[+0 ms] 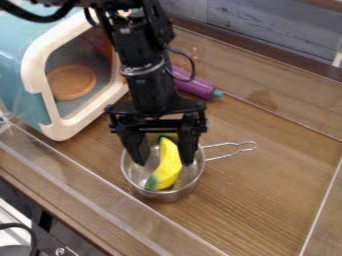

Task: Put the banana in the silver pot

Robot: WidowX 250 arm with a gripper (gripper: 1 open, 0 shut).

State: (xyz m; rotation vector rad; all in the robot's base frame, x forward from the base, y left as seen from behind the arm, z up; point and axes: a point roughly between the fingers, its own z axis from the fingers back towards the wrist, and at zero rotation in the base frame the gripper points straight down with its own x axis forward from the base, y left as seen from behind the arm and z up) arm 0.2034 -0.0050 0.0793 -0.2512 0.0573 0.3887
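Camera: banana top shows between end effector's open fingers.

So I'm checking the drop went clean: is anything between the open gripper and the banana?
Nothing. In the camera view the gripper stands open right above the banana, which leans inside the silver pot.

Soft, even, fairly bright indoor light falls from above, possibly from the far side. The picture is small and coarse, so edges look mushy. The wooden table point(274, 120) carries pale glare streaks, and the silver pot point(162, 178) shows dull highlights on its rim. Shadows are faint and diffuse.
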